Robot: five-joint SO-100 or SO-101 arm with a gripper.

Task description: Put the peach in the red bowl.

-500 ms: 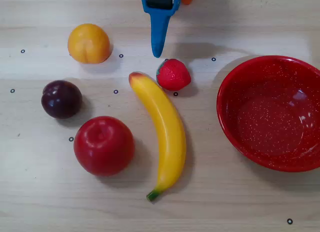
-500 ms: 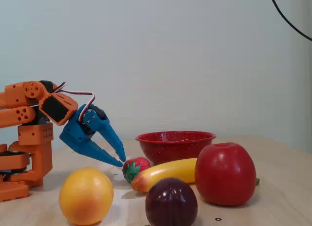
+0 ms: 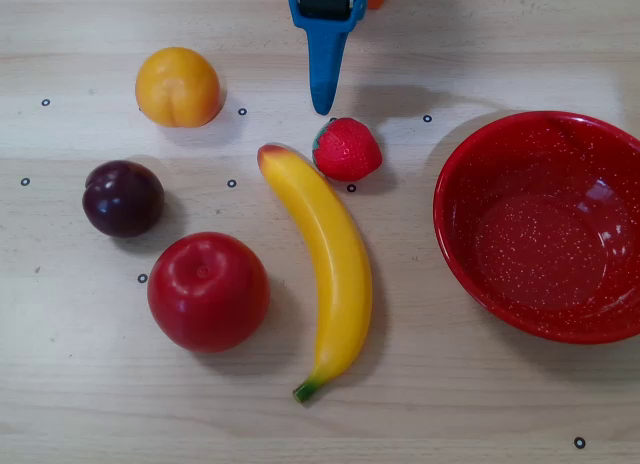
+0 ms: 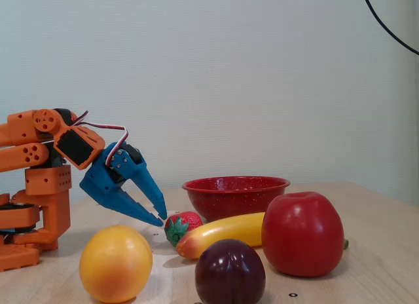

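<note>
The blue hand [image 4: 159,215] hangs low over the desk [image 3: 450,404] with its two fingers narrowly parted, and it holds nothing. In the fixed view its tips point down and to the right, ending just beside the strawberry [image 4: 182,227]; whether they touch it cannot be told. In the overhead view the hand [image 3: 323,102] comes in from the top edge, its tip just above the strawberry [image 3: 347,149] in the picture. Behind the hand, the orange arm [image 4: 39,179] is folded back at the left of the fixed view.

The strawberry lies touching or almost touching the upper end of the banana [image 3: 328,264], which runs down the middle of the overhead view. The peach [image 3: 178,86] sits on the desk to the left of the hand in that view, apart from it and from the other fruit; in the fixed view the peach [image 4: 116,263] is close to the camera. Below it in the overhead view are the plum [image 3: 123,198] and then the apple [image 3: 208,291]. The red bowl [image 3: 455,244] stands upright and empty at the right edge, well apart from the peach, with the banana between them.
</note>
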